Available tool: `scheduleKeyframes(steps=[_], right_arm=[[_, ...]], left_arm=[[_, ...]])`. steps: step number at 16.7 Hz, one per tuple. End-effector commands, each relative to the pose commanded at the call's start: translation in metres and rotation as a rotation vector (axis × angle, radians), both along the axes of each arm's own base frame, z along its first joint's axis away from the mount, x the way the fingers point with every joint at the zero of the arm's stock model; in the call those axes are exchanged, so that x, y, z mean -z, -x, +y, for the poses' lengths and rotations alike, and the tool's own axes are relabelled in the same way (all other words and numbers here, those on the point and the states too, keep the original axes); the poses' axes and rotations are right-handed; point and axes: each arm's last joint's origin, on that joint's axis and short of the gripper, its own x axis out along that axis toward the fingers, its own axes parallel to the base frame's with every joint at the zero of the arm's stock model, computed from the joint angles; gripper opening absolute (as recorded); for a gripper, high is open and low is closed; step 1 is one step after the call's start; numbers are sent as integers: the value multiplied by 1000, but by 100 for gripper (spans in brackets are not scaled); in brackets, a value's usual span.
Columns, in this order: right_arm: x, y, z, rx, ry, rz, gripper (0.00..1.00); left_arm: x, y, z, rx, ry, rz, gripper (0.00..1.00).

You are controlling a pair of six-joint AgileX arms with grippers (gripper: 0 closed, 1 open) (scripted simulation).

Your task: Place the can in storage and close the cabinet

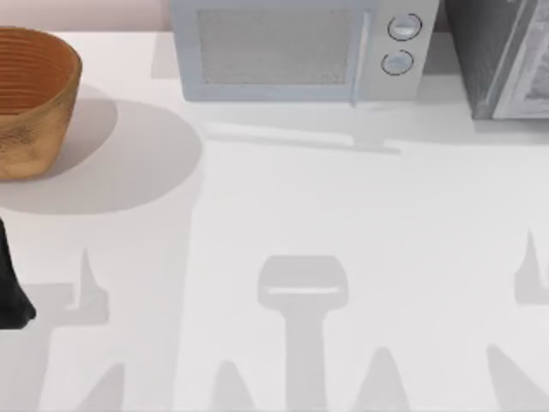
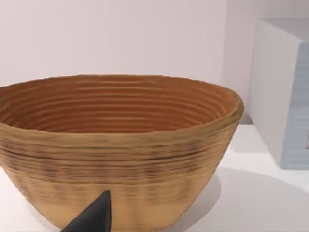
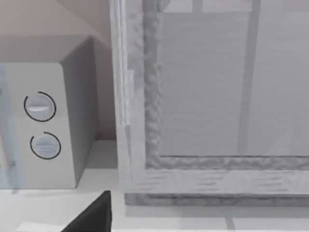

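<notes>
Jaws on both sides leave me guessing: of the left jaws and of the right jaws alike, each wrist view catches just one dark sliver, so I cannot tell whether either pair is released or clenched, and I see nothing held in them.

My left arm (image 1: 10,287) sits at the table's left edge, towards the near side. Its jaws face the round woven wicker basket (image 2: 120,159), which stands at the far left corner of the white table (image 1: 343,197). The part of the basket's inside that I can see holds nothing.

My right jaws look toward the far right corner. The tall grey cabinet with a meshed panel (image 3: 207,169) stands there, just beside the pale grey microwave with two round dials (image 3: 72,121). The microwave sits in the middle of the far edge with its door shut.

Where the small red drink can lies, I cannot tell. It could already be inside the cabinet, but the panel does not let me confirm that. I also cannot make out whether the cabinet door is fully closed or ajar.

My judgement is that the task is either at its very start or nearly finished. What is left to check is the can's place and the door's seating.
</notes>
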Motion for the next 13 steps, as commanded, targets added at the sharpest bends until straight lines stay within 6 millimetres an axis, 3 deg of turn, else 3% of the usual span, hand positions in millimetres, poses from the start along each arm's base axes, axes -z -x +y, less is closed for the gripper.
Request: scheduleKeyframes(steps=[4, 8, 13], right_arm=[[-10, -24, -32, 3, -6, 25, 100], [-13, -42, -80, 2, 0, 18, 100], [0, -43, -142, 6, 19, 8, 100]], left_arm=[[0, 0, 0, 0, 0, 0, 100], [0, 0, 0, 0, 0, 0, 100], [0, 0, 0, 0, 0, 0, 100]])
